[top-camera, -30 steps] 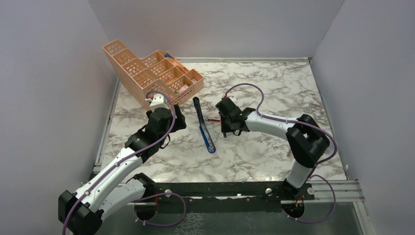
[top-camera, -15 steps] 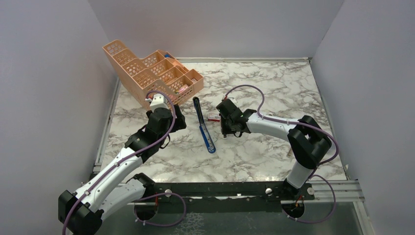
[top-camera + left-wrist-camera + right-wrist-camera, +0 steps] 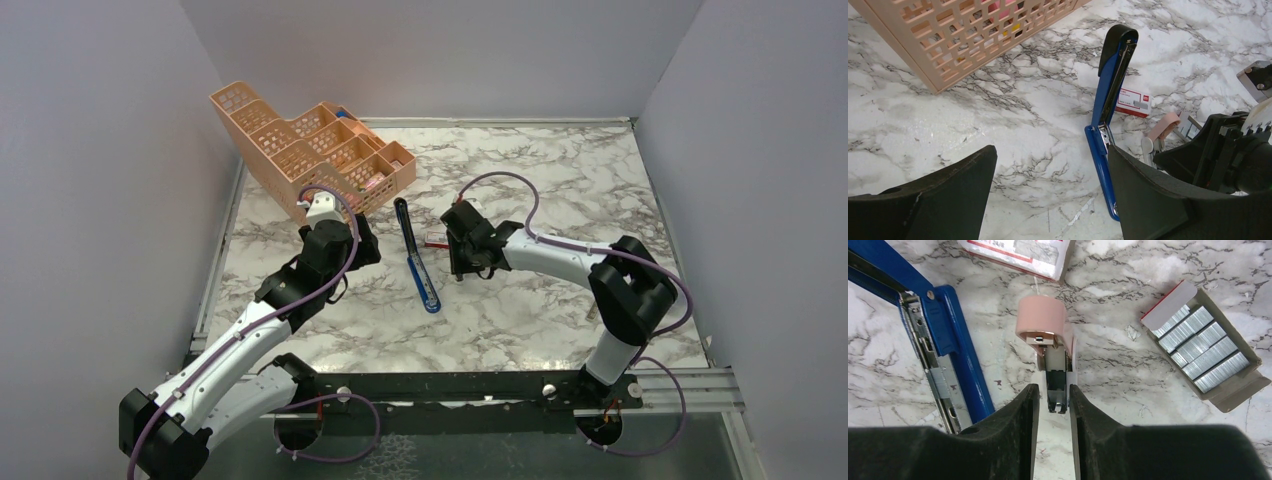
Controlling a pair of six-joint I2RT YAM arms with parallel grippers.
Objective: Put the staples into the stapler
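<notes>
Marble-patterned table (image 3: pixel 560 170), seen from above and from both wrists.

Far left: a peach mesh organiser (image 3: pixel 310 160) stands near the back-left corner (its contents are too small to name).

Left claw (image 3: pixel 1050 160): fingers wide apart and held over the table, with bare marble showing between them. It faces the stapler and grips nothing.

Centre: the stapler (image 3: pixel 414 256) is blue and hinged open on the table, between the two claws. Its black-tipped arm points toward the organiser, and its silver channel (image 3: pixel 932 371) lies uncovered.

Just right of that arm lies a red-and-white box (image 3: pixel 1133 101), closed, close to the stapler but not touching it.

Below the box lies a small pink tool (image 3: pixel 1044 330) (exact kind unclear). Its rounded pink end is toward the box and its dark metal end toward the right claw.

Right claw (image 3: pixel 1053 401): fingers a little apart, one on each side of the tool's dark end, with a thin gap visible on the stapler side. Whether the other finger touches the tool cannot be told.

Far right in the right wrist view: the staples (image 3: pixel 1205 352), silvery ribbed strips set side by side in an open cardboard tray (image 3: pixel 1238 392). The tray rests on the table beside the right claw, apart from the stapler (none are in the channel).
</notes>
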